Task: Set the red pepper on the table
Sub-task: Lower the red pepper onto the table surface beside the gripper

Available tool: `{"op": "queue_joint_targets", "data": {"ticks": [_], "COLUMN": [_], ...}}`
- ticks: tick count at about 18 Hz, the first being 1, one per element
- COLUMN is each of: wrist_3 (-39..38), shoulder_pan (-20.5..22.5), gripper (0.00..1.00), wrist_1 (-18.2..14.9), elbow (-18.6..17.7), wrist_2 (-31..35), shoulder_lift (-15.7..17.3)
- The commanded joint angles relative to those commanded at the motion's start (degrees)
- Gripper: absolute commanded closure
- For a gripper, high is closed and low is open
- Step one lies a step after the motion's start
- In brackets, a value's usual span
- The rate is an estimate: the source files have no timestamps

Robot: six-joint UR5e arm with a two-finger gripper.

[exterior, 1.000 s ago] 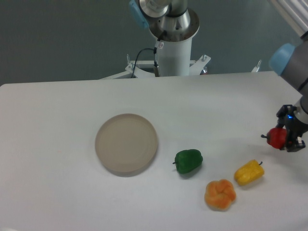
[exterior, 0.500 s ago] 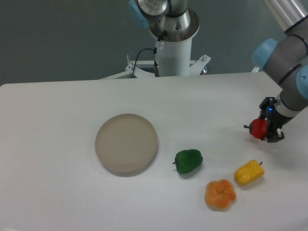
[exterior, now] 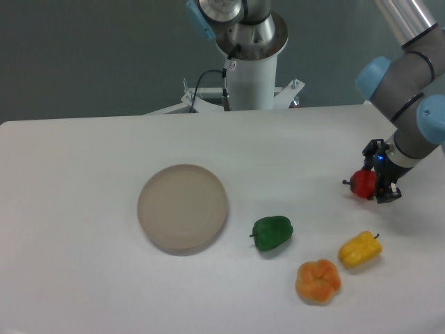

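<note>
White tabletop fills most of the view, with a dark wall and the arm's base behind it. On the table (exterior: 83, 174) a beige plate (exterior: 183, 207) lies left of centre. A green pepper (exterior: 272, 232) is set at about 4 o'clock from the plate, with an orange pepper (exterior: 318, 281) and a yellow pepper (exterior: 359, 250) further toward the lower right.

The red pepper (exterior: 362, 184) is held at the right side of the table, at roughly 12 o'clock from the yellow pepper and well apart from it. The gripper (exterior: 372, 184) is closed narrowly around it, the jaws pressed on its sides, with the stem pointing toward 9 o'clock. The pepper is held well clear of the surface.

The step in hand is judged to be the carry across the table. The set-down after it would be done well if the pepper were lowered straight down onto the bare patch beneath, until contact is made, before the jaws are parted. A release from any height should be avoided, since a rounded, glossy toy is likely to roll. The jaws should be opened evenly, and the gripper lifted straight up so that the pepper is not dragged toward the yellow pepper at 6 o'clock.
</note>
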Motion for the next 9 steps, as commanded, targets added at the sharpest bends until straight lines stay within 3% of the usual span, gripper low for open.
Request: {"op": "queue_joint_targets", "data": {"ticks": [9], "wrist_3": [0.1], "shoulder_pan": [-0.1], "gripper": [0.64], "wrist_1": [1.6], "elbow": [-0.7], "wrist_2": [-0.8], "shoulder_lift": [-0.1]}}
